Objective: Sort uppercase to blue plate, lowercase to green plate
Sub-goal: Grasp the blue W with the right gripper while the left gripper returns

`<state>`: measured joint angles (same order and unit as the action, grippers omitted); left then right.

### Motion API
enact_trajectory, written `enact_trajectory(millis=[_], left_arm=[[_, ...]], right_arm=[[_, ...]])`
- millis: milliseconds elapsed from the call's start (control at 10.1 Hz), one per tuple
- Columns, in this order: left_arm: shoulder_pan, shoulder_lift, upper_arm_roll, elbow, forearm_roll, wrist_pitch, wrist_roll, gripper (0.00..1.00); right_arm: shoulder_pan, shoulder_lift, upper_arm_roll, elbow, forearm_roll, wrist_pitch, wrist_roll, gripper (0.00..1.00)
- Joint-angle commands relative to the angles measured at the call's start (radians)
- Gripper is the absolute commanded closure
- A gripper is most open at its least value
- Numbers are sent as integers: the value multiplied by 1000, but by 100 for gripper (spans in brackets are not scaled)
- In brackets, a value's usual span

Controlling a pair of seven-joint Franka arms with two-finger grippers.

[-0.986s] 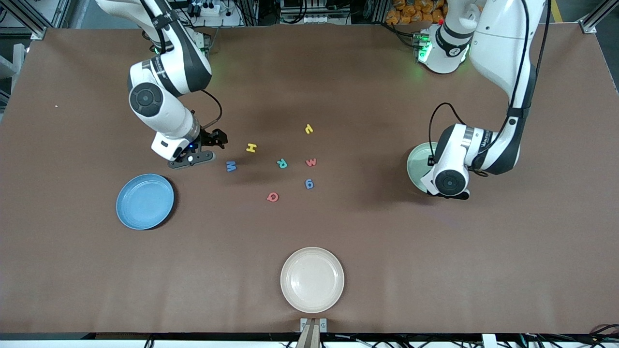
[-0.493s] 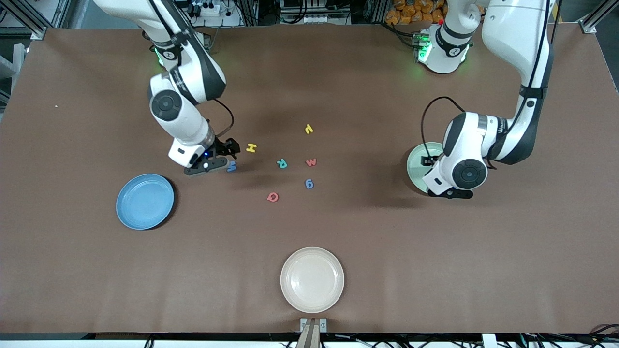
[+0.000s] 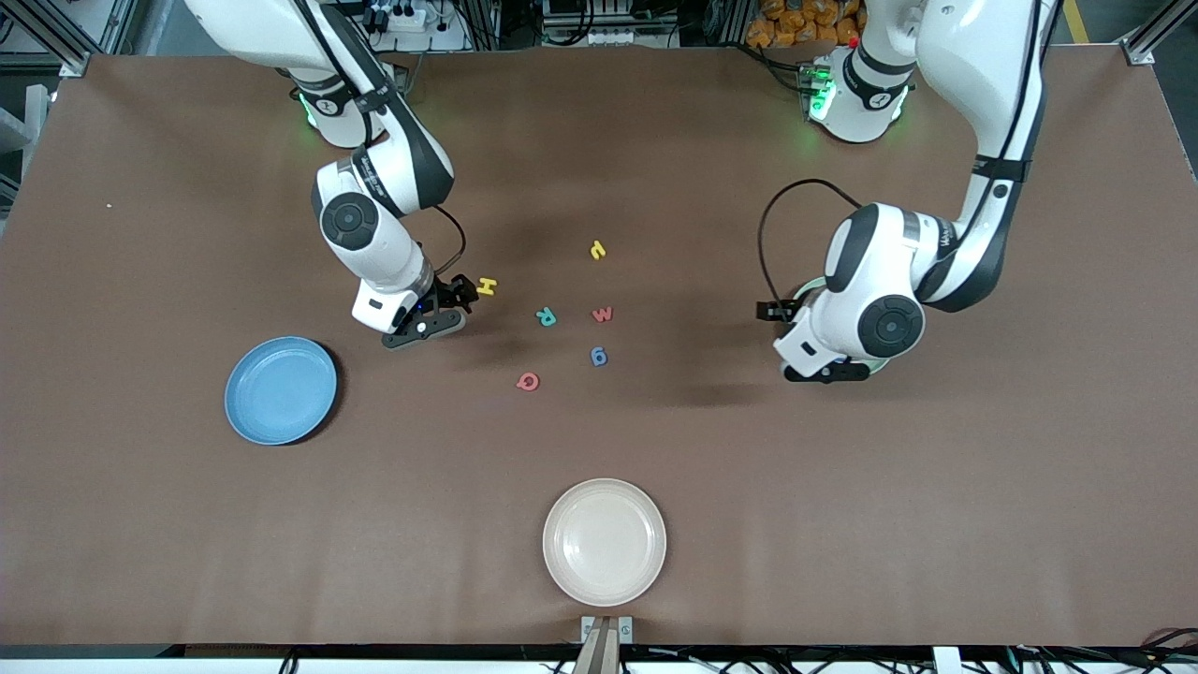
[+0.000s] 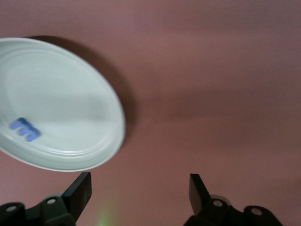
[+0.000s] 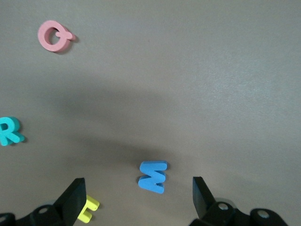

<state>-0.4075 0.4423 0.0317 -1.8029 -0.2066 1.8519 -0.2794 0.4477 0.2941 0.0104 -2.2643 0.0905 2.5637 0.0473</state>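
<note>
The sky-blue blue plate (image 3: 280, 389) lies flat toward the right arm's end of the table, bare. The pale green plate (image 4: 56, 103) lies at the left arm's end and holds the blue m (image 4: 24, 129). The blue M (image 5: 153, 176) lies flat just beside the yellow H (image 3: 487, 285). The teal R (image 3: 546, 317) and red w (image 3: 602, 315) lie side by side; the yellow r-like letter (image 3: 597, 249) is farther from the front camera, the blue g (image 3: 599, 356) and red Q (image 3: 528, 381) nearer to it.
</note>
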Motion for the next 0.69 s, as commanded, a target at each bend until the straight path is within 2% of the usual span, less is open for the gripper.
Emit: enact_trajectory(millis=[0, 395, 592], left_arm=[[-28, 27, -1, 27, -97, 76, -56, 8], [-91, 99, -56, 31, -132, 324, -248, 8], [-128, 134, -67, 71, -120, 384, -346, 8]], right_arm=[[-12, 42, 11, -46, 6, 88, -12, 0], [-11, 102, 11, -44, 11, 142, 2, 0], [-9, 117, 11, -44, 12, 170, 3, 0]])
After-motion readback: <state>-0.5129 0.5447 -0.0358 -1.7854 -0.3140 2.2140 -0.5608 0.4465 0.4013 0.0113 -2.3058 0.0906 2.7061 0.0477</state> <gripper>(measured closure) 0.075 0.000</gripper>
